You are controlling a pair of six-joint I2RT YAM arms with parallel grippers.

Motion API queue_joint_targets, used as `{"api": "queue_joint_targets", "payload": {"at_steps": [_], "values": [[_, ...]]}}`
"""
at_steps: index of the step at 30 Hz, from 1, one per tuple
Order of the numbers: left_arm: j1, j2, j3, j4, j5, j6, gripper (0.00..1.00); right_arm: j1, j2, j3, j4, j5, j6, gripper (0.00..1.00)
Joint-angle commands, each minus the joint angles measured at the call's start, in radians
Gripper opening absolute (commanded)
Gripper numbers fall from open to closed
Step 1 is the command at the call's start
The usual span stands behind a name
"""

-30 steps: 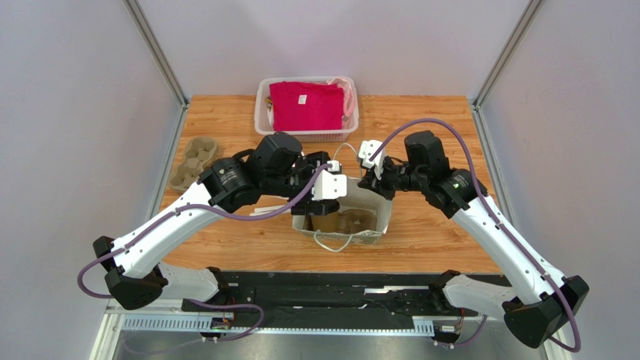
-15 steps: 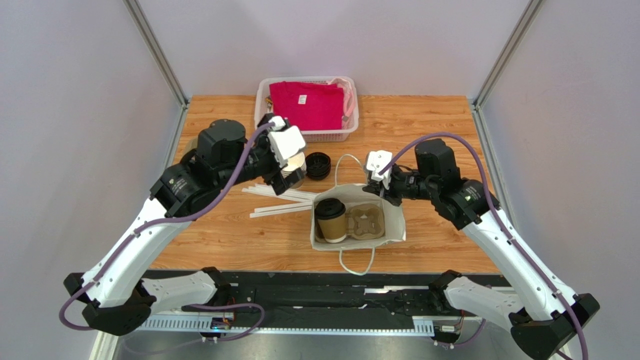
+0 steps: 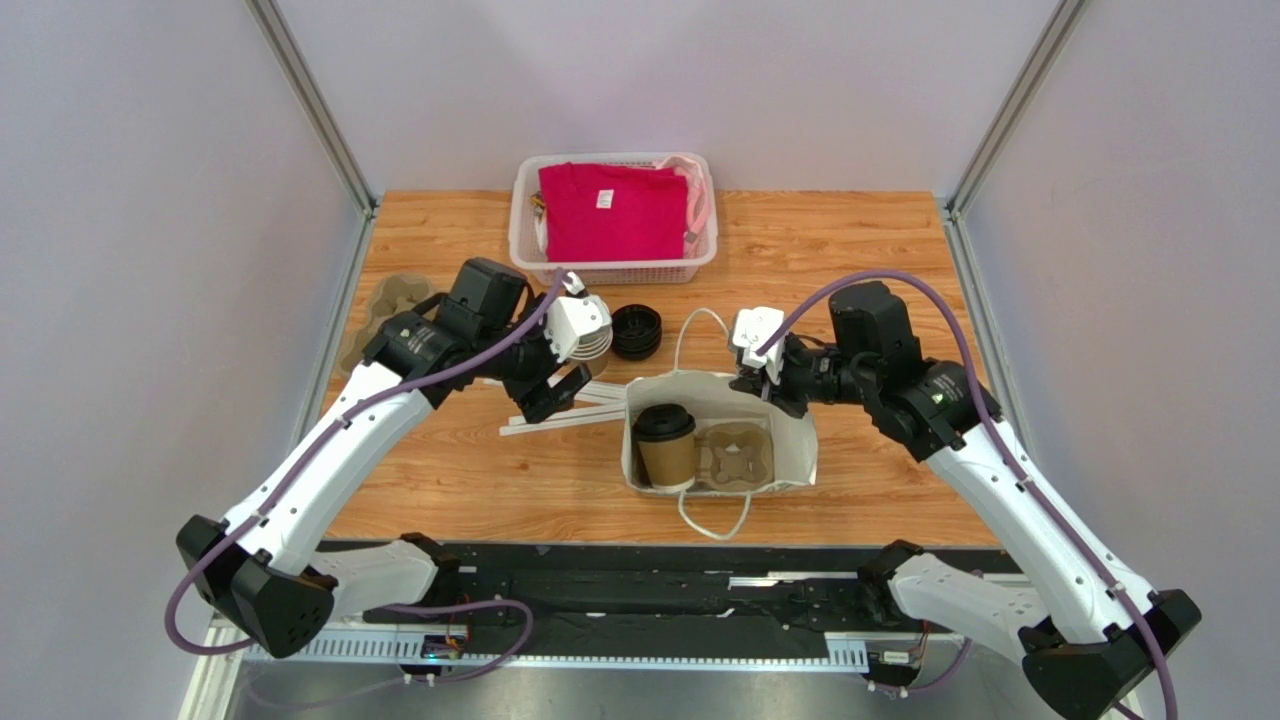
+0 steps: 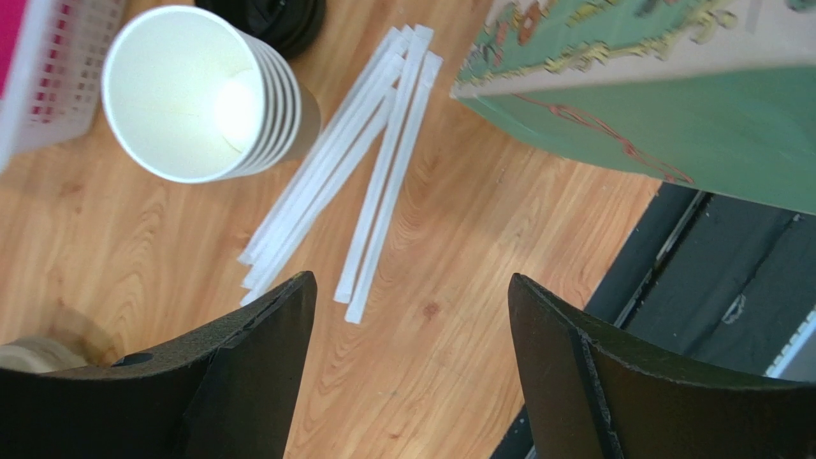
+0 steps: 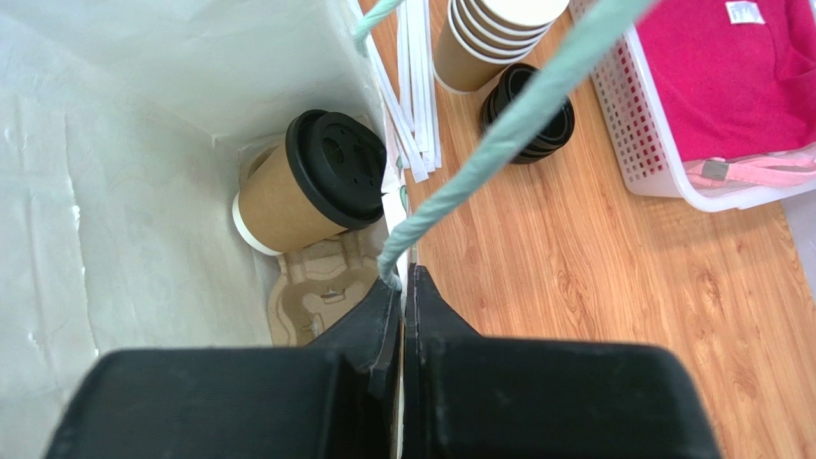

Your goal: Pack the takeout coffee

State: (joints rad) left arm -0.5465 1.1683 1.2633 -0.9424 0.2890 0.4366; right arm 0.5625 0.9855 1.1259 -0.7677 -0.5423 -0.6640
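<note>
Our right gripper pinched together on the rim of the paper bag, our left gripper spread apart and empty above wrapped straws on the desk, we see the takeout coffee inside the bag with a pulp carrier.

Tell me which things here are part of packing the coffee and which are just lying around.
Part of the job: lidded coffee cup, paper bag, cup carrier inside it.
Lying about: stack of cups, spare lids, wrapped straws, basket of pink cloth, cardboard trays.

Takeout coffee stands inside the bag, straws to its left.
</note>
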Motion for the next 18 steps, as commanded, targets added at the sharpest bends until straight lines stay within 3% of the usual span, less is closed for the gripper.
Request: {"api": "queue_joint_targets", "payload": {"at_steps": [1,4,7,10,18], "values": [[0.019,0.011,0.027,-0.046,0.1,0.04,0.81,0.007,0.018,0.031,0.002,0.016,0.001,0.0],[0.019,-0.009,-0.005,-0.019,0.164,0.063,0.78,0.007,0.025,0.035,-0.001,0.021,0.01,0.0],[0.019,0.039,-0.034,-0.03,0.096,0.089,0.77,0.005,0.035,0.035,-0.004,0.045,0.023,0.0],[0.019,0.125,-0.047,-0.039,-0.016,0.122,0.69,0.004,0.05,0.035,-0.005,0.082,0.041,0.0],[0.019,0.303,-0.084,0.063,-0.085,0.151,0.46,-0.058,0.07,0.057,-0.021,0.12,0.023,0.0]]}}
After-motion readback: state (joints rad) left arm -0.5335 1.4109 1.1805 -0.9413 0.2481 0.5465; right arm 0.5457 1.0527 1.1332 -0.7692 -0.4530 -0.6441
